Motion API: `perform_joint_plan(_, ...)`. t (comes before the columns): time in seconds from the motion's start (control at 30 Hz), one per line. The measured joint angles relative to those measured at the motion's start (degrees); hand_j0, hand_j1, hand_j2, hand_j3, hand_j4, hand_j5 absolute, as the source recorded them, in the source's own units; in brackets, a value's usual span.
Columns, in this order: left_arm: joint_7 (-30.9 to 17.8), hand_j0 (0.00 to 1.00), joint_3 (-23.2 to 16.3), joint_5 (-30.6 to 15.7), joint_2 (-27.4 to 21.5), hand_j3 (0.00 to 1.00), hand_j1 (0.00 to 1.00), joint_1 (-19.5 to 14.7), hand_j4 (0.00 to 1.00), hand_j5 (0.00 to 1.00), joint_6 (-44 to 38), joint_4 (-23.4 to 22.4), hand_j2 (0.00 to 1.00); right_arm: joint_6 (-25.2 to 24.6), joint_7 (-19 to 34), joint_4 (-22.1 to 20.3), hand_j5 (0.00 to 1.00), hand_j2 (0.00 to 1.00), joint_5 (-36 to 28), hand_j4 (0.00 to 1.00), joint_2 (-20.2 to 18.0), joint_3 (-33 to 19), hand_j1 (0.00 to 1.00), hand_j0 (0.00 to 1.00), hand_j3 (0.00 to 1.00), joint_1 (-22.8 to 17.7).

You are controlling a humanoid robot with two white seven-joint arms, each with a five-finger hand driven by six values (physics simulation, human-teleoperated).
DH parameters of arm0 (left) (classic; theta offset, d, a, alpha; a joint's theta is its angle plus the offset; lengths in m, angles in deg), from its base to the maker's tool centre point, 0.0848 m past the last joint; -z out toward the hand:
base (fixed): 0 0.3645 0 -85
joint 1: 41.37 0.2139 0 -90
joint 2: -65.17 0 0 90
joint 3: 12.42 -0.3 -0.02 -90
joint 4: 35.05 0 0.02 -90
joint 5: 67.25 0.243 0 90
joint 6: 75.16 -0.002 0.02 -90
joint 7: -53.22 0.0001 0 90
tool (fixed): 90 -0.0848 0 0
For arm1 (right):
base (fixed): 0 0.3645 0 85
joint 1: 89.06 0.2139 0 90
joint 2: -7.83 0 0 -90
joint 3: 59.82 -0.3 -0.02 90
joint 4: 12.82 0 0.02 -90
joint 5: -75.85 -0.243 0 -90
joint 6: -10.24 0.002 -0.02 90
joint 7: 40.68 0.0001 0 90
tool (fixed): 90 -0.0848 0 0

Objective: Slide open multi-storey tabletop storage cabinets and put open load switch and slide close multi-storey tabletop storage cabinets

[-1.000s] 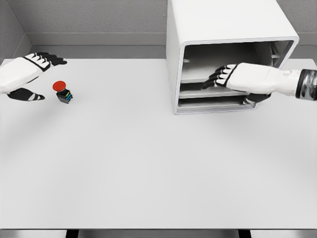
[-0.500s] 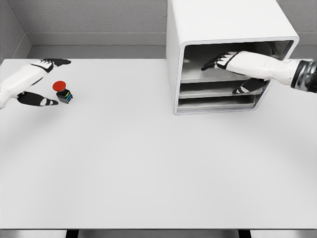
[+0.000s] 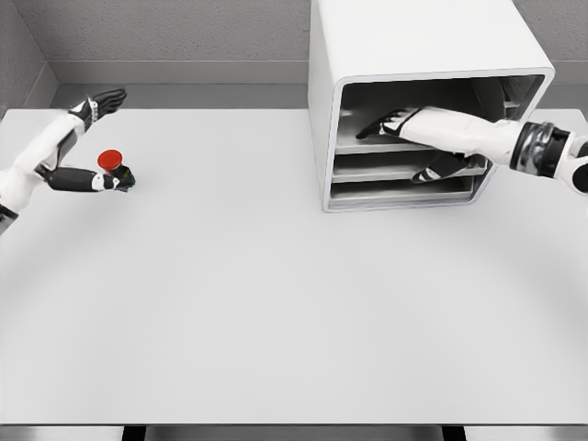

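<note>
The small black load switch with a round red button [image 3: 114, 168] sits on the white table [image 3: 276, 303] at about 9 o'clock, far from the white open-fronted storage cabinet [image 3: 413, 55] at 1 o'clock. The left hand [image 3: 81, 147] brackets it, spread wide: thumb touching its near side, fingers reaching past toward 12 o'clock. The right hand [image 3: 404, 133] reaches into the cabinet's upper shelf, fingers extended, holding nothing visible.

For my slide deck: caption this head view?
Right hand reaches into the cabinet; left hand brackets the red-capped switch.
</note>
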State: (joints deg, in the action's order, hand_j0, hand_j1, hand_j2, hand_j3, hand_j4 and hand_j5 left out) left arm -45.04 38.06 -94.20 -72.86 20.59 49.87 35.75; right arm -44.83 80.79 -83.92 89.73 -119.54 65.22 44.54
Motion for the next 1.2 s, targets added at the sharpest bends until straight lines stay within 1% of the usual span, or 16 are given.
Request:
perform_joint_plan(0.13, -0.03, 1.00, -2.94, -5.35, 0.21, 1.00, 1.00, 0.00, 1.00, 1.00, 0.00, -0.36, 1.00, -0.39, -0.09, -0.22, 0.94, 0.94, -0.24, 0.94, -0.01, -0.06, 0.94, 0.94, 0.94, -0.18)
perform_joint_plan(0.23, -0.07, 1.00, -3.61, -9.83, 0.36, 1.00, 1.00, -0.26, 1.00, 1.00, -0.01, -0.47, 1.00, -0.52, -0.05, -0.29, 0.94, 0.94, -0.61, 0.94, -0.15, -0.03, 0.94, 0.94, 0.94, -0.44)
perform_joint_plan(0.3, -0.08, 1.00, -3.81, -11.72, 0.44, 1.00, 1.00, -0.26, 1.00, 1.00, -0.01, -0.53, 1.00, -0.43, -0.02, -0.35, 0.94, 0.94, -0.48, 0.94, -0.16, -0.17, 0.94, 0.94, 0.94, -0.44)
perform_joint_plan(0.37, -0.09, 1.00, -3.89, -12.92, 0.89, 1.00, 1.00, -0.35, 1.00, 1.00, -0.01, -1.06, 1.00, -0.11, 0.02, -0.10, 0.94, 0.94, 1.05, 0.94, -0.12, -0.56, 0.94, 0.94, 0.94, 0.00)
perform_joint_plan(0.5, -0.09, 1.00, -3.98, -13.87, 2.90, 1.00, 1.00, -0.44, 1.00, 1.00, -0.01, -4.27, 1.00, 0.15, -0.15, 0.50, 0.94, 0.94, 2.39, 0.94, 0.32, -2.08, 0.94, 0.94, 0.94, 0.09)
perform_joint_plan(0.6, -0.09, 1.00, -3.96, -14.11, 4.57, 1.00, 1.00, -0.61, 1.00, 1.00, -0.01, -6.64, 1.00, 0.19, -0.16, 1.70, 0.94, 0.94, 2.86, 0.94, 1.31, -3.14, 0.94, 0.94, 0.94, 0.26)
perform_joint_plan(0.77, -0.09, 1.00, -3.48, -15.08, 6.47, 1.00, 1.00, -0.61, 1.00, 1.00, -0.01, -8.14, 1.00, 0.22, -0.16, 2.43, 0.94, 0.94, 4.73, 0.94, 2.44, -3.59, 0.94, 0.94, 0.94, 0.53)
perform_joint_plan(0.83, -0.09, 1.00, -3.06, -15.24, 6.77, 1.00, 1.00, -1.14, 1.00, 1.00, -0.04, -8.97, 1.00, 0.23, -0.16, 2.38, 0.94, 0.94, 5.88, 0.94, 2.73, -3.56, 0.94, 0.94, 0.94, 0.44)
perform_joint_plan(1.0, -0.12, 1.00, -1.10, -15.45, 7.84, 1.00, 1.00, -1.14, 1.00, 1.00, -0.52, -11.75, 1.00, 0.00, -0.21, 2.07, 0.94, 0.94, 6.67, 0.94, 2.63, -3.42, 0.94, 0.94, 0.94, 0.18)
perform_joint_plan(1.1, -0.14, 1.00, -0.68, -15.49, 9.13, 1.00, 1.00, -1.49, 1.00, 1.00, -0.67, -14.26, 1.00, 0.12, -0.10, 1.97, 0.94, 0.94, 7.18, 0.94, 2.19, -3.49, 0.94, 0.94, 0.94, 0.00)
perform_joint_plan(1.2, -0.16, 1.00, -0.48, -15.48, 10.62, 1.00, 1.00, -1.58, 1.00, 1.00, -2.05, -15.85, 1.00, 0.14, -0.06, 1.93, 0.94, 0.94, 7.32, 0.94, 1.78, -3.44, 0.94, 0.94, 0.94, -0.27)
